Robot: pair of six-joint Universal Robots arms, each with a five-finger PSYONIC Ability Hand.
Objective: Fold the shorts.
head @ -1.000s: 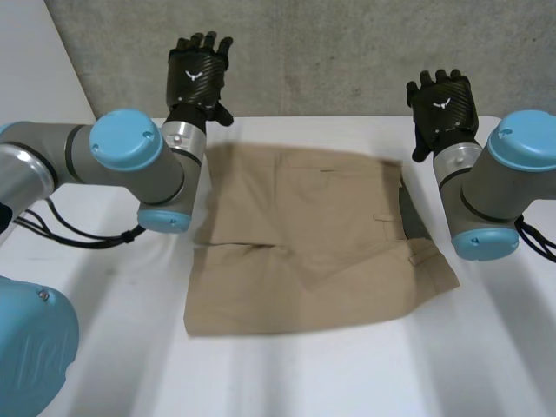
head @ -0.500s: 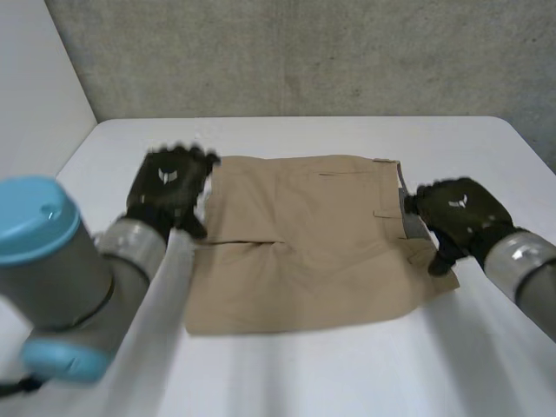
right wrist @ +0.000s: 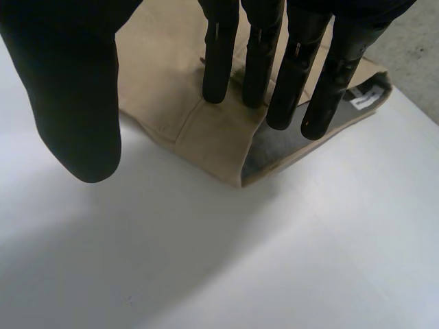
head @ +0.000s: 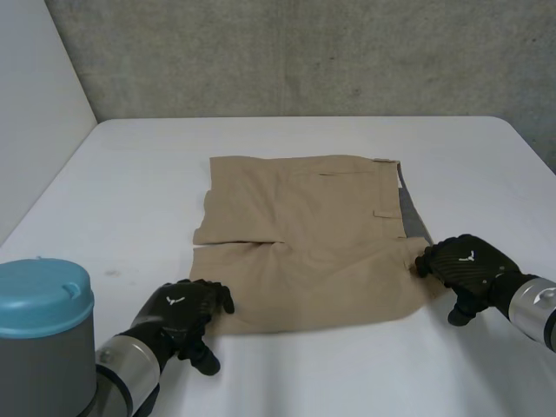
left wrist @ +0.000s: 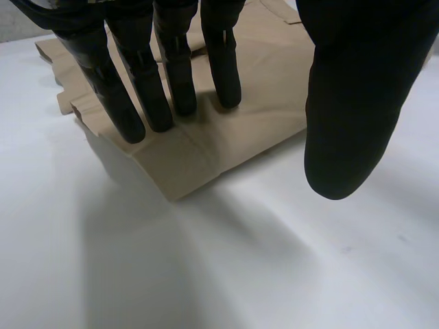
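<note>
The tan cotton shorts (head: 304, 234) lie flat mid white table (head: 287, 382). The left hand (head: 181, 314), at their 9 o'clock edge half a second ago, now sits at their 7 o'clock corner; the right hand (head: 465, 268) moved from 3 to 4 o'clock. Both rest straight fingers on cloth, thumbs clear, gripping nothing

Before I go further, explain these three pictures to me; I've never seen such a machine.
It is a robot with two arms, each ending in a black hand. One picture looks down from between the arms; the other two come from wrist cameras, looking along each palm. Tan shorts lie flat on the white table. The left hand has straight fingers at the shorts' near corner on its side, the right hand likewise at the other near corner. Nothing is held.
</note>
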